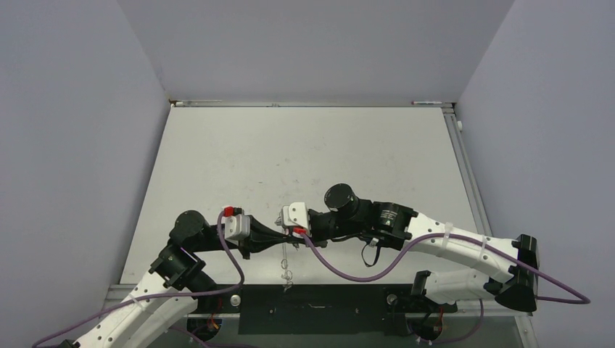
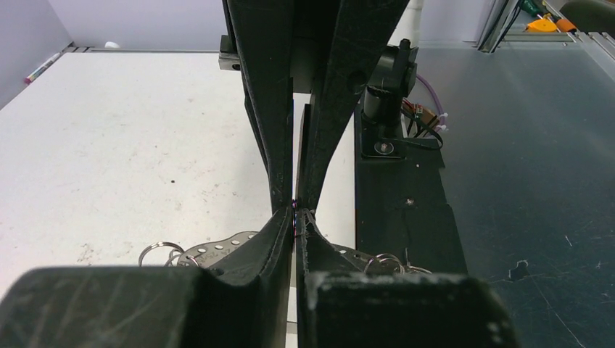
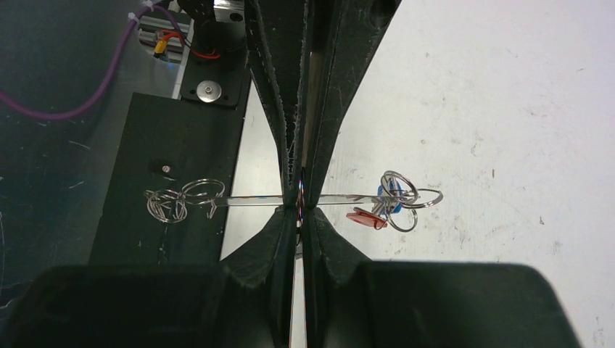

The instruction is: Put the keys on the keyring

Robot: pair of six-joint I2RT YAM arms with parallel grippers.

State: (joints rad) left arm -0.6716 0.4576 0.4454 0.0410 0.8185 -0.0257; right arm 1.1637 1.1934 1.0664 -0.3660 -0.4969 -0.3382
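The keyring [image 3: 250, 198] is a thin silver band with small holes [image 2: 210, 250], held level above the table's near edge. My right gripper [image 3: 299, 203] is shut on its middle. My left gripper [image 2: 295, 217] is shut on the same spot from the opposite side, fingertips meeting. A red key [image 3: 366, 217] and a blue key [image 3: 384, 190] hang on small split rings [image 3: 406, 194] at the band's far end. More small rings [image 3: 174, 203] bunch at its near end. In the top view the keyring [image 1: 286, 257] shows between left gripper [image 1: 279, 235] and right gripper [image 1: 296, 232].
A black base plate [image 1: 319, 308] runs along the near edge under the ring's near end. Purple cables [image 1: 348, 272] loop beside the right arm. The white table [image 1: 304, 152] stretches back to grey walls, with a marker [image 2: 40, 67] at the far edge.
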